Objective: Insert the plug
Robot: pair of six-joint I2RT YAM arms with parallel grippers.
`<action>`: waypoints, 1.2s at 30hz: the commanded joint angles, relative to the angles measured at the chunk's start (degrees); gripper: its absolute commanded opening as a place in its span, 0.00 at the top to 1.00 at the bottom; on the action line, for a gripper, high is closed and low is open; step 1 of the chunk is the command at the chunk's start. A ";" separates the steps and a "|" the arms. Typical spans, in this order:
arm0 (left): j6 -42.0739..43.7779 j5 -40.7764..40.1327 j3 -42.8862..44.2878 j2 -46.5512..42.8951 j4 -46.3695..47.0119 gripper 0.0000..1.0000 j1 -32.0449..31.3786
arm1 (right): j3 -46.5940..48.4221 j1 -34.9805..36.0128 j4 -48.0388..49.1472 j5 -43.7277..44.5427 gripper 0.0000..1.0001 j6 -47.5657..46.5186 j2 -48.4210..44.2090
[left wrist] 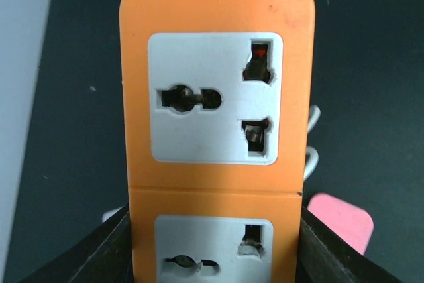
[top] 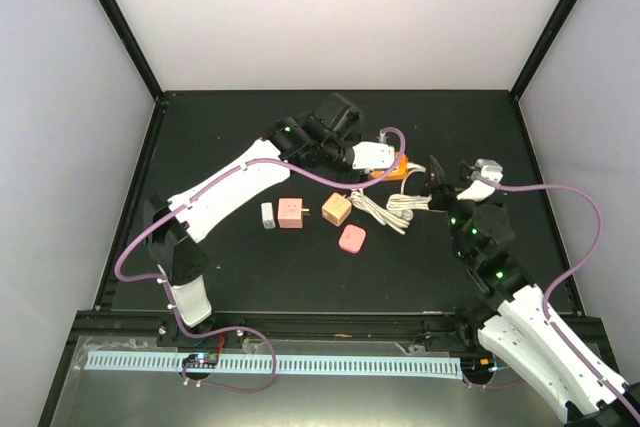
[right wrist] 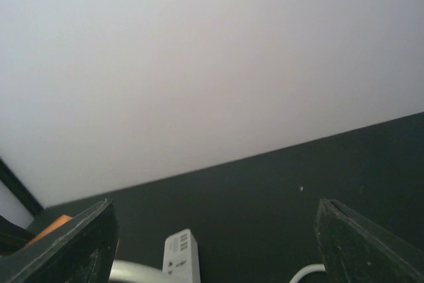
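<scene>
An orange power strip (left wrist: 215, 11) with grey sockets fills the left wrist view. My left gripper (left wrist: 215, 253) is shut on its near end, one black finger (left wrist: 109, 246) against each side. In the top view the strip (top: 398, 167) lies at the table's middle back, in the left gripper (top: 385, 159). My right gripper (top: 438, 180) is open just right of the strip. In the right wrist view its jaws (right wrist: 215, 236) stand wide apart with a white socket block (right wrist: 181, 258) low between them, not touched. The strip's orange corner (right wrist: 53, 225) shows at the left.
A coiled white cable (top: 388, 209) lies in front of the strip. A small white adapter (top: 267, 216), a pink cube plug (top: 291, 212), a tan cube (top: 336, 209) and a pink block (top: 352, 239) sit left of it. The pink block also shows in the left wrist view (left wrist: 341, 220).
</scene>
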 commanded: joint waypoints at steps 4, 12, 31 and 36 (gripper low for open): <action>-0.85 2.41 8.32 -0.62 0.18 0.98 -5.09 | -1.28 0.23 -1.75 10.87 0.17 -0.08 -8.40; 3.31 3.68 -4.15 -4.47 -12.99 0.98 -10.19 | 0.33 0.24 -2.53 10.72 0.20 -0.31 -7.48; 1.87 -7.95 -47.57 -19.67 0.84 0.98 -8.98 | 14.47 -0.18 -17.98 -17.06 0.79 4.92 24.10; 1.31 -11.03 -52.68 -19.50 4.76 0.98 -6.17 | 13.92 -0.20 -19.06 -27.02 0.84 5.18 31.08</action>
